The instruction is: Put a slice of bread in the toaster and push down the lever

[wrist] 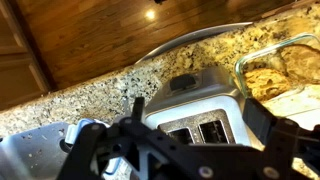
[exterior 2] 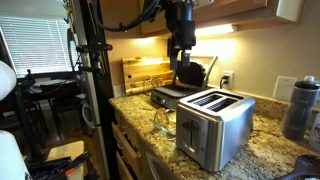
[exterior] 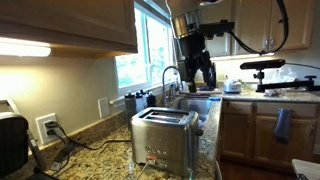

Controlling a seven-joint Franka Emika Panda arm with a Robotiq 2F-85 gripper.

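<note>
The stainless-steel toaster point(exterior: 165, 137) stands on the granite counter in both exterior views point(exterior 2: 214, 127). In the wrist view the toaster point(wrist: 190, 100) lies right below me, and both slots look dark. A tan-golden slice of bread point(wrist: 268, 82) lies in a glass dish point(wrist: 300, 48) beside the toaster. The dish also shows in an exterior view point(exterior 2: 165, 121). My gripper point(exterior: 201, 72) hangs above the toaster point(exterior 2: 186, 70). In the wrist view the gripper point(wrist: 200, 110) is open and empty, its fingers spread either side of the toaster top.
A black appliance point(exterior: 10, 145) stands at the counter's end with a cable to a wall outlet point(exterior: 46, 127). A sink faucet point(exterior: 171, 76) is under the window. A wooden cutting board point(exterior 2: 146, 72), a dark tray point(exterior 2: 172, 96) and a grey bottle point(exterior 2: 301, 108) stand nearby.
</note>
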